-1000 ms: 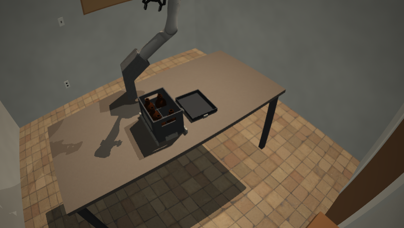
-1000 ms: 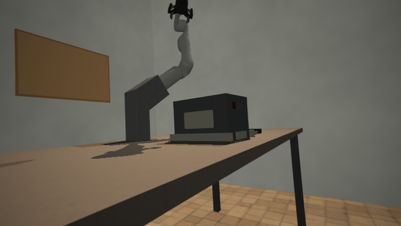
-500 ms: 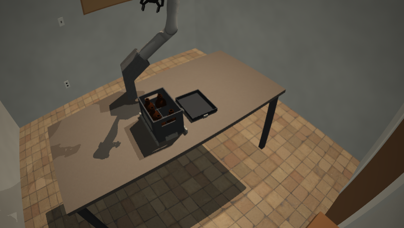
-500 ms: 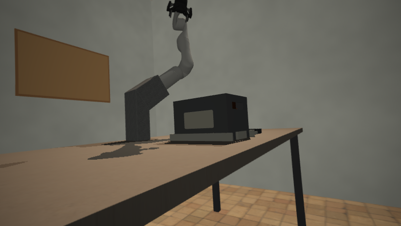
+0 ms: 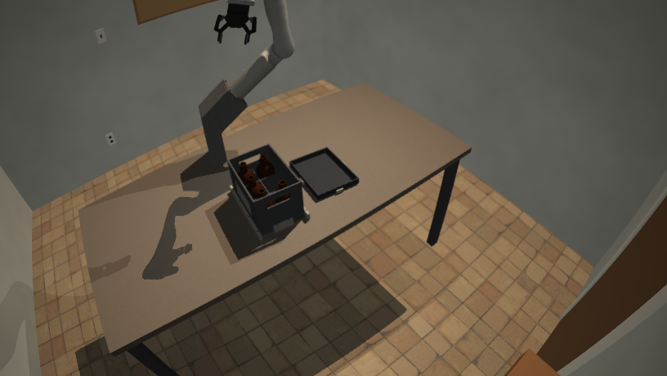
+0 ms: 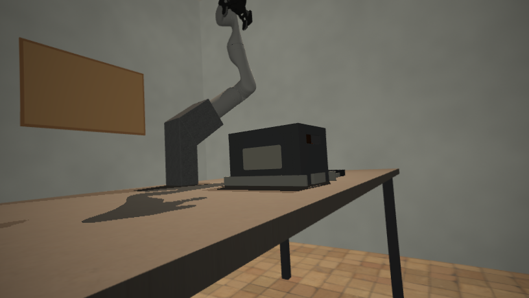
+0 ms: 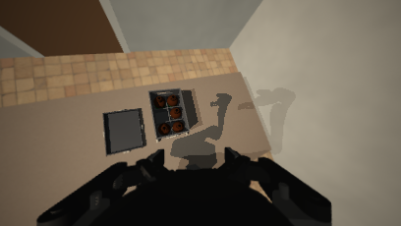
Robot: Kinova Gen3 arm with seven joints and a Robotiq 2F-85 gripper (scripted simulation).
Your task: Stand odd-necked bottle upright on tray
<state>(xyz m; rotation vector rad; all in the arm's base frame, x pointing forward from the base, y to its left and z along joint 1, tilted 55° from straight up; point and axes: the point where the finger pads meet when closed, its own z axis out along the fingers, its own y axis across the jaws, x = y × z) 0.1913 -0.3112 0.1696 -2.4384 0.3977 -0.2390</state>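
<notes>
A dark crate (image 5: 279, 205) (image 6: 288, 148) (image 7: 152, 118) stands on the table (image 5: 373, 121) and holds several brown bottles (image 5: 263, 164) (image 7: 176, 113), all upright in its compartments. Their necks are too small to compare. A dark, empty tray (image 5: 322, 172) (image 7: 124, 132) lies right beside the crate; in the exterior view only its end (image 6: 337, 172) shows behind the crate. My gripper (image 5: 233, 39) (image 6: 244, 22) (image 7: 195, 154) is open and empty. It hangs high above the table, over the crate's side nearest the arm's base, and points down.
The arm's grey pedestal (image 5: 217, 121) (image 6: 183, 148) stands on the table just behind the crate. The crate rests on a pale grey base (image 6: 266, 180). The table's front edge runs close to the crate and the tray.
</notes>
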